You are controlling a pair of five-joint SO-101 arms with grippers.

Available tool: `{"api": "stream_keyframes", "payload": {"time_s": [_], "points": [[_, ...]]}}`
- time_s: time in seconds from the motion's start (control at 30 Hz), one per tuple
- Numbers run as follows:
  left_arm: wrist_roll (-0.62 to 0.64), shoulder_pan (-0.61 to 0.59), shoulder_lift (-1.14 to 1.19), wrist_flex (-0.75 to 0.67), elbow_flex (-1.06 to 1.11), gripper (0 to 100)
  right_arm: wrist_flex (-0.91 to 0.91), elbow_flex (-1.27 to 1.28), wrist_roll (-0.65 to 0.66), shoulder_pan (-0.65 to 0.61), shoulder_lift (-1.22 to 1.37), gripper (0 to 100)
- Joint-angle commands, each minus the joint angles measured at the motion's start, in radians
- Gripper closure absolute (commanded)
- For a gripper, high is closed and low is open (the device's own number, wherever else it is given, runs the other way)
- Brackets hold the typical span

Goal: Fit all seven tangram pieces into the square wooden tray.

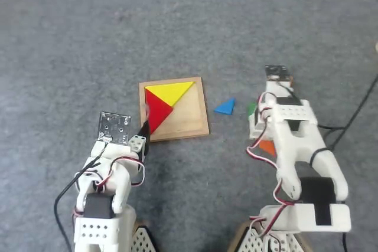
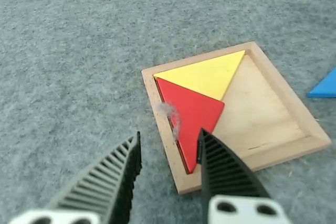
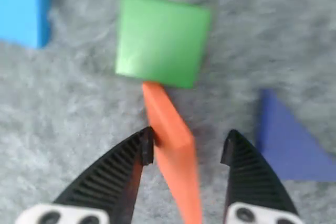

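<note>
The square wooden tray (image 1: 192,123) lies mid-table, holding a yellow triangle (image 1: 168,91) and a red triangle (image 1: 156,113) along its left side. My left gripper (image 2: 168,145) is open just above the tray's near-left corner (image 2: 181,182), by the red triangle's tip (image 2: 191,114). My right gripper (image 3: 189,142) is open and straddles an orange piece (image 3: 176,145); one fingertip (image 3: 147,140) touches it, the other stands apart. A green square (image 3: 160,39) lies just beyond the orange piece.
A light blue triangle (image 1: 225,107) lies on the grey felt right of the tray. A dark blue triangle (image 3: 289,140) sits beside the orange piece. The right half of the tray floor (image 2: 262,108) is bare wood. Cables run off at the right edge (image 1: 354,116).
</note>
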Motion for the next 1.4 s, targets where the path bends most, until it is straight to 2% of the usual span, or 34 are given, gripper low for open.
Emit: {"api": "stream_keyframes", "payload": {"time_s": [0.0,0.13,0.47,0.73,0.9,1.03,1.17,1.37], "points": [[0.003,0.006,-0.009,0.006,-0.005,83,0.042,-0.002,0.075,-0.128,0.005,81.5],[0.003,0.005,-0.009,0.006,-0.005,83,0.077,-0.003,0.092,-0.196,0.027,81.2],[0.003,0.005,-0.009,0.005,-0.005,83,0.085,0.0,0.091,-0.22,-0.027,81.4],[0.003,0.005,-0.009,0.005,-0.005,83,0.082,-0.037,0.092,-0.219,0.068,82.0],[0.003,0.005,-0.009,0.006,-0.005,83,0.09,-0.054,0.092,-0.217,0.088,97.8],[0.003,0.005,-0.009,0.008,-0.005,83,0.093,-0.08,0.087,-0.216,0.088,98.3],[0.003,0.005,-0.009,0.008,-0.005,83,0.136,-0.18,0.086,-0.222,0.087,98.5],[0.003,0.005,-0.009,0.005,-0.005,83,0.305,-0.489,0.035,-0.294,0.088,98.6]]}}
